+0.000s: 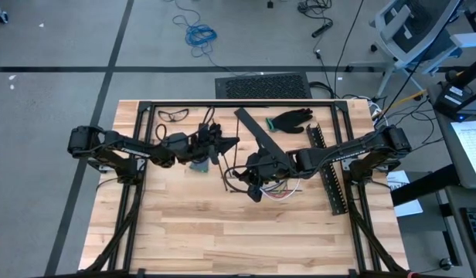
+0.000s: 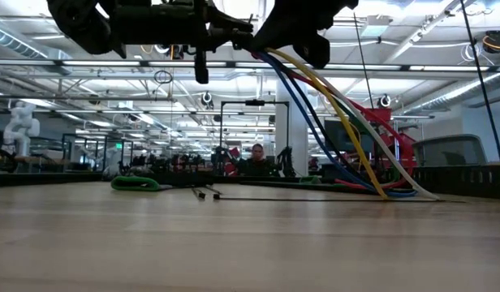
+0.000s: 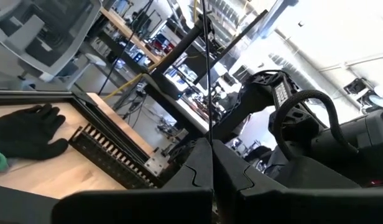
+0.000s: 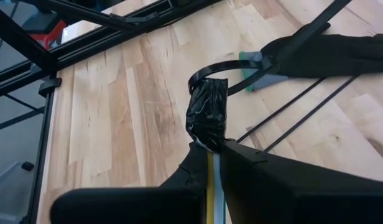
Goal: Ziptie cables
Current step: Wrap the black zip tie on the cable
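The cables [image 2: 347, 122] are a bundle of yellow, blue, red and white wires with a black-taped end [image 4: 207, 115]. My right gripper [image 4: 214, 163] is shut on them above the table's middle [image 1: 249, 179]. A thin black zip tie [image 4: 207, 67] loops around the taped end, and its tail runs toward my left gripper [image 4: 341, 46]. My left gripper [image 3: 211, 163] [image 1: 219, 145] is shut on the zip tie's tail, just left of the right gripper. My left gripper pinches the zip tie's thin black tail [image 3: 207, 118] between its two fingers; the tail runs on straight beyond the fingertips and is lifted clear of the table. My right gripper pinches the cable bundle just behind its black-taped end [image 4: 211, 144], and yellow and white wires [image 4: 213, 180] show between the fingers. The taped end sticks out past the fingertips. The bundle hangs down behind the gripper, and its far part lies on the table [image 2: 388, 191].
A black slotted strip [image 1: 331, 174] lies by the right arm, with a black glove [image 1: 292, 120] and a long black bar [image 1: 261, 135] toward the far edge. Safety glasses [image 1: 174, 116] lie far left. Thin black sticks [image 2: 205, 193] and a green item [image 2: 136, 184] lie on the table.
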Tool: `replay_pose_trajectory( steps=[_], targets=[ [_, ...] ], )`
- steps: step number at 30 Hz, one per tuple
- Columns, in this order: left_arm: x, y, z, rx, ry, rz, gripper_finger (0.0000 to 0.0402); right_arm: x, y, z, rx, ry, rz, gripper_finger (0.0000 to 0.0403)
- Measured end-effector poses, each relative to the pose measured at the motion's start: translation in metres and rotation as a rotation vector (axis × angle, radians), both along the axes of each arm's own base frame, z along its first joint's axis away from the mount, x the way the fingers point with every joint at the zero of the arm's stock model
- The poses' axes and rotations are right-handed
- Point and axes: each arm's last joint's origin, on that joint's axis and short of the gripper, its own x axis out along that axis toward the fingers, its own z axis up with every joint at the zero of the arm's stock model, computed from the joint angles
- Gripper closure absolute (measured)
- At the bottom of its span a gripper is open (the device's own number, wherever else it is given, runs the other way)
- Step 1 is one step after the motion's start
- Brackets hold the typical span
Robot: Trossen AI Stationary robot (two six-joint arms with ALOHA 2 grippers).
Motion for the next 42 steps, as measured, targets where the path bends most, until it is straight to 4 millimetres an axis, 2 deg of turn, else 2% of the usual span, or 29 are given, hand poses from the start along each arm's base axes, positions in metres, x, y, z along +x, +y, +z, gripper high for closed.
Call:
replay_pose_trajectory(
  steps=[8,14,17,21,26,33,37,42],
  targets=[
    [0.003,-0.003,0.001,-0.004,0.021,-0.006,0.0401,0.0,0.0,0.0,0.007,-0.001,-0.005,0.0391],
    [0.021,-0.007,0.014,0.028,0.116,-0.028,0.0401,0.0,0.0,0.0,0.006,-0.002,-0.008,0.0391],
    [0.033,-0.008,0.014,0.049,0.161,-0.077,0.0401,0.0,0.0,0.0,0.006,-0.004,-0.008,0.0391],
    [0.045,-0.009,0.005,0.012,0.207,-0.134,0.0401,0.002,0.0,0.002,0.01,-0.026,-0.007,0.0391],
    [0.051,-0.011,-0.01,-0.058,0.261,-0.194,0.0401,0.004,0.0,0.006,0.018,-0.073,-0.007,0.0391],
    [0.051,-0.011,-0.009,-0.057,0.252,-0.193,0.0401,0.004,0.001,0.005,0.013,-0.072,-0.003,0.0391],
    [0.051,-0.011,-0.008,-0.052,0.247,-0.191,0.0385,0.004,0.001,0.005,0.01,-0.071,-0.003,0.0391],
    [0.05,-0.011,-0.002,-0.016,0.207,-0.188,0.0341,0.004,0.001,0.005,-0.002,-0.07,-0.001,0.0391]
  ],
)
